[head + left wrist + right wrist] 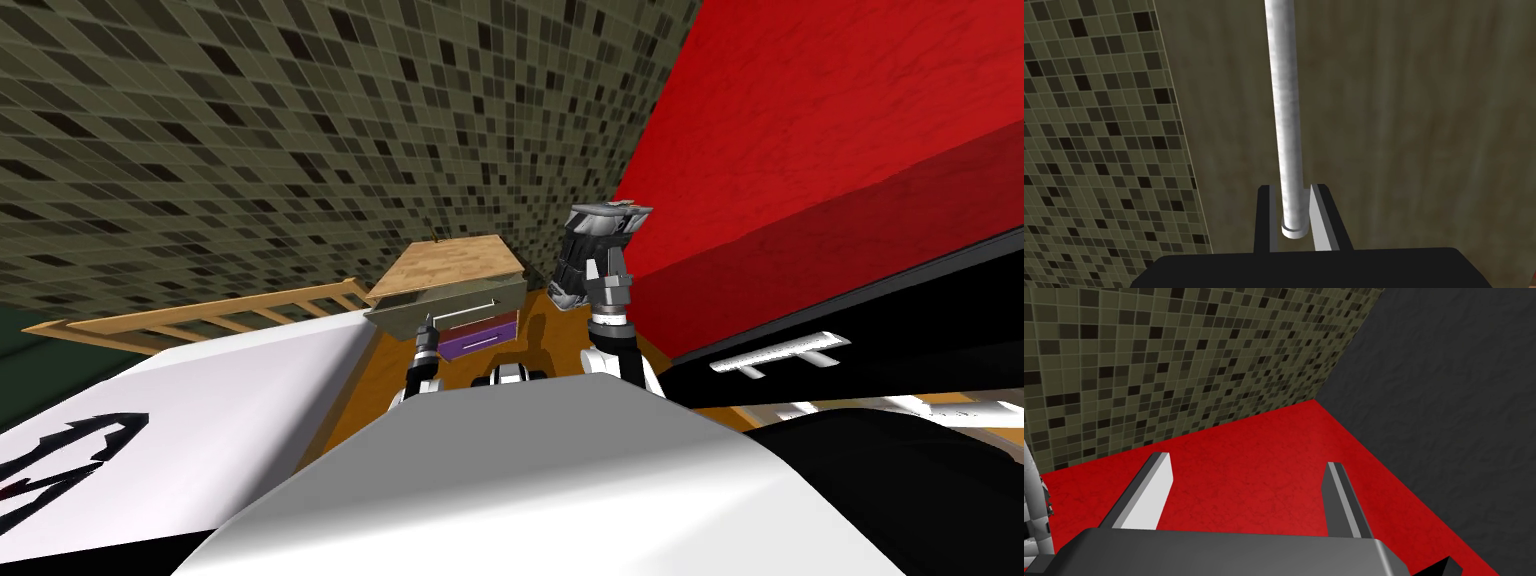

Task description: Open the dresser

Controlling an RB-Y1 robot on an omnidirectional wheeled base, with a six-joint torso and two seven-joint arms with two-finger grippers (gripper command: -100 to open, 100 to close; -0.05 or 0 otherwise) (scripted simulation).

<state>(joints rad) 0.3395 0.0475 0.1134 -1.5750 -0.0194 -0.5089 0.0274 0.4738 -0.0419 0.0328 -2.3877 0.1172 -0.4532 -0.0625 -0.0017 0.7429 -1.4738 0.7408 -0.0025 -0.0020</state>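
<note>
Dresser [455, 262] at 12 o'clock, its top drawer [445, 305] partly out. Left claw [1292, 192] clenched on the white bar handle [1285, 100], at the bar's very end. Risk: it slips off, or the off-centre pull jams the drawer. Right claw [1246, 460] released, raised at 1 o'clock.

At the centre of your head view, an orange-brown floor [380, 365] carries a small dresser [455, 265] with a pale wood top, its olive top drawer [400, 318] and bar handle [470, 310] jutting forward. A white slab [200, 400] with black markings borders the floor at lower left.
</note>
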